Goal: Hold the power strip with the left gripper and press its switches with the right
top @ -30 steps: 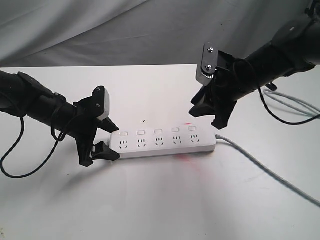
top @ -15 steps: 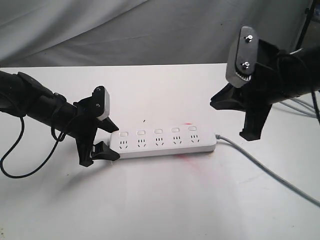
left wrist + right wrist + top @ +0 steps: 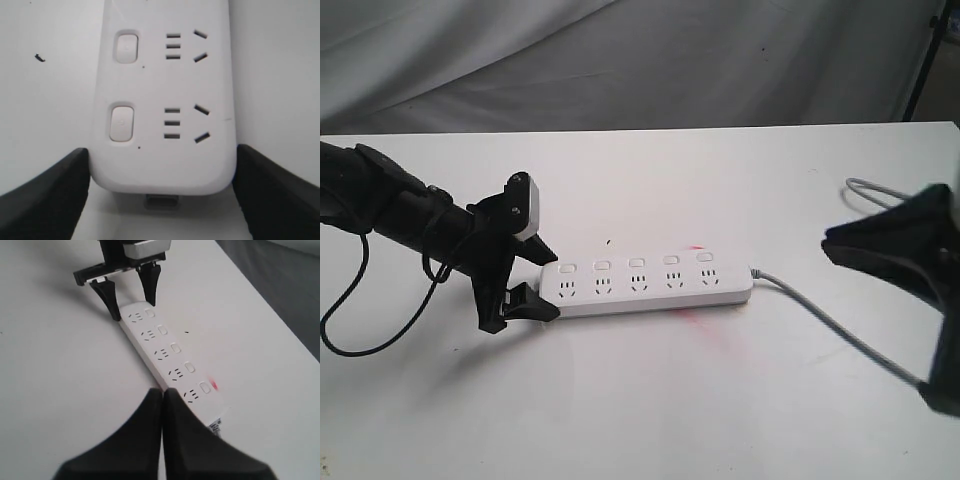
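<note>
The white power strip (image 3: pixel 650 284) lies flat across the middle of the white table. Its row of switches (image 3: pixel 636 262) faces up, and two switches (image 3: pixel 122 122) show close in the left wrist view. My left gripper (image 3: pixel 548 285) is shut on the strip's left end, one black finger pressed against each long side (image 3: pixel 162 151). My right gripper (image 3: pixel 835 243) hangs off to the right of the strip, a large dark shape near the camera. Its fingertips (image 3: pixel 162 392) are pressed together with nothing between them, well back from the nearest switch (image 3: pixel 204 387).
The strip's grey cord (image 3: pixel 840 330) runs from its right end toward the front right, with a loop (image 3: pixel 865 185) further back. A loose black cable (image 3: pixel 350 335) droops from the left arm. Grey cloth (image 3: pixel 620 60) hangs behind the table. A red mark (image 3: pixel 698 247) lies beside the strip.
My right gripper has shut and swung away from above the strip's right end, out to the right and nearer the camera. The left gripper and strip have not moved.
</note>
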Tool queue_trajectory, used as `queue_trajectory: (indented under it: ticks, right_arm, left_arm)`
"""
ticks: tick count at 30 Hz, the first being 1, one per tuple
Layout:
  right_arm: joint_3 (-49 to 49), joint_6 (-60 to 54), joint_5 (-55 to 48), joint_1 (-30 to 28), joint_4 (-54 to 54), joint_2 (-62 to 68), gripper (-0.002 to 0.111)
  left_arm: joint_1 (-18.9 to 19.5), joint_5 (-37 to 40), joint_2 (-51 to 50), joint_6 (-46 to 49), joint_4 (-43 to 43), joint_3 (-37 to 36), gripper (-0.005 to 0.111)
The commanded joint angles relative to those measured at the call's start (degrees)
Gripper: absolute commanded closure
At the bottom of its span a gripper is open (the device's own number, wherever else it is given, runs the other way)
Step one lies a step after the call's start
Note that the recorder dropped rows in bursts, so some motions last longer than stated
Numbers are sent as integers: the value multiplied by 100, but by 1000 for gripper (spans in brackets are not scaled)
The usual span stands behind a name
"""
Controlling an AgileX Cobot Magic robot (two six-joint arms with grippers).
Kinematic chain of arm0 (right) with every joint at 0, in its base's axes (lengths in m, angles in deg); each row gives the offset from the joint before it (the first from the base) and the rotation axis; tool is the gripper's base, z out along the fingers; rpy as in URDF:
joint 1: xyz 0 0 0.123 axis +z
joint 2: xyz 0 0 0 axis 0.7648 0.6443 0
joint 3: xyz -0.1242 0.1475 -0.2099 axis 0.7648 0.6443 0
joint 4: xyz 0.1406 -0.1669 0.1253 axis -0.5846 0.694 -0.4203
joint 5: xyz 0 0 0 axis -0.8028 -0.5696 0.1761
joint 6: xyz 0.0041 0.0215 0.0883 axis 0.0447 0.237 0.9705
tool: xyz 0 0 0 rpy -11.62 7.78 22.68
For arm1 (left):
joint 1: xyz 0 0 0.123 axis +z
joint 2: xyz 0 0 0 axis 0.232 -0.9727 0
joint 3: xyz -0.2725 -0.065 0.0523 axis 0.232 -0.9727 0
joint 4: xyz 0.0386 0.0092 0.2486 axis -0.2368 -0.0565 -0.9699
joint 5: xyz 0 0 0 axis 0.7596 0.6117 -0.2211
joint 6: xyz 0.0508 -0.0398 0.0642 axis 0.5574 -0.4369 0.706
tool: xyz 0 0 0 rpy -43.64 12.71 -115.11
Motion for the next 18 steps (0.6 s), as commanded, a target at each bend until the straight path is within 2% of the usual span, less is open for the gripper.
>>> queue_trajectory:
  ticks: [1, 8, 18]
  right_arm:
    - [669, 767, -19, -39, -35, -1356, 108]
    - [1302, 1856, 32, -39, -42, -2961, 108]
    - [1501, 1870, 563, -39, -65, -3329, 108]
  left_arm:
    - [-16, -94, -7, 49, -179, 3, 40]
    - [-16, -94, -7, 49, -179, 3, 40]
    - [-16, -94, -7, 49, -179, 3, 40]
